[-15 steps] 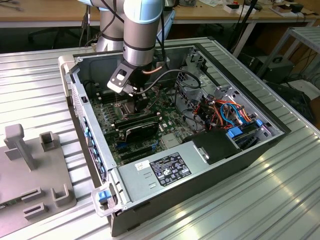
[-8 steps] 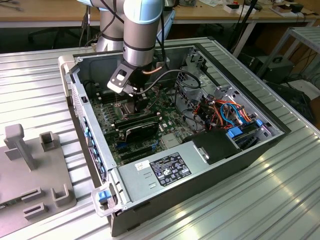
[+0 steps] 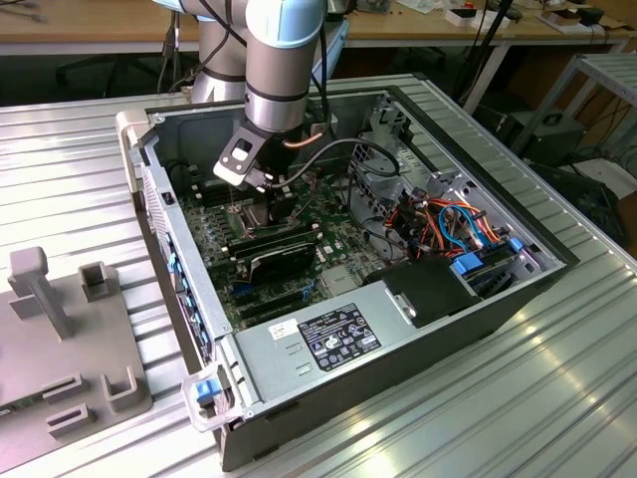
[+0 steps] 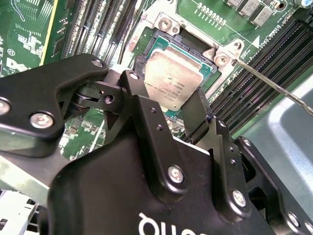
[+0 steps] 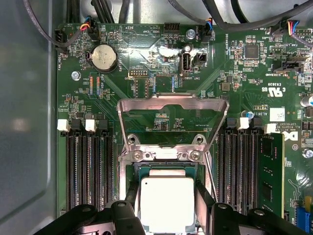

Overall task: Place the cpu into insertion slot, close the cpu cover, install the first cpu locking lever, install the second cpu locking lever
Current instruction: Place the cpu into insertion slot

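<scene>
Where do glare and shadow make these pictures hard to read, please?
In the first wrist view, glare whitens the cpu face and a motherboard patch beyond the cpu cover; in the second wrist view, the close claw bulks dark across the foreground; in the exterior view, the motherboard beneath the arm lies dim.

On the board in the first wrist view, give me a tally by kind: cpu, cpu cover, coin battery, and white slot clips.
cpu: 1
cpu cover: 1
coin battery: 1
white slot clips: 4
Total: 7
</scene>
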You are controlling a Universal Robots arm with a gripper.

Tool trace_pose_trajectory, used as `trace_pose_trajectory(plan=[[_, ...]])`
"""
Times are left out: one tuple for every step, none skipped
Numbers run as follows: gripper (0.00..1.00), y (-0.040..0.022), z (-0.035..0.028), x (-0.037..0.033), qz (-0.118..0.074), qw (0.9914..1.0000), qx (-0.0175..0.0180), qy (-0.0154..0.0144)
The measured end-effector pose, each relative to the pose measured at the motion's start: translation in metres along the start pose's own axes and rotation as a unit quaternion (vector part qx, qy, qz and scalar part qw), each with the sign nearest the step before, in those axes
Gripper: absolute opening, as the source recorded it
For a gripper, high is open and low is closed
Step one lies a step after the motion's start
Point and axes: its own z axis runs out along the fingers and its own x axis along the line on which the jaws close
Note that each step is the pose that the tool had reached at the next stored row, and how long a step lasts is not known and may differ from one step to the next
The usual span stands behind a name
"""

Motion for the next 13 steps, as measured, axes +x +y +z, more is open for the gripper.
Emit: trace_pose_trajectory(plan=[[0.55,-0.0001,0.0001,0.0,0.0,1.0,-0.0003,0.0],[0.55,-0.0002,0.0001,0.0,0.0,1.0,-0.0004,0.0],[0.55,-0.0002,0.0002,0.0,0.0,1.0,-0.0006,0.0],[0.55,-0.0003,0.0002,0.0,0.0,1.0,-0.0008,0.0],[0.55,-0.0003,0.0002,0.0,0.0,1.0,-0.0009,0.0],[0.55,-0.0003,0.0003,0.0,0.0,1.0,-0.001,0.0],[0.55,-0.0003,0.0003,0.0,0.0,1.0,-0.0011,0.0],[0.55,-0.0003,0.0003,0.0,0.0,1.0,-0.0012,0.0001],[0.55,-0.0003,0.0003,0.0,0.0,1.0,-0.0012,0.0001],[0.55,-0.0003,0.0003,0.0,0.0,1.0,-0.0012,0.0],[0.55,-0.0003,0.0003,0.0,0.0,1.0,-0.0011,0.0],[0.55,-0.0002,0.0002,0.0,0.0,1.0,-0.0011,0.0],[0.55,-0.0001,0.0002,0.0,0.0,1.0,-0.001,0.0]])
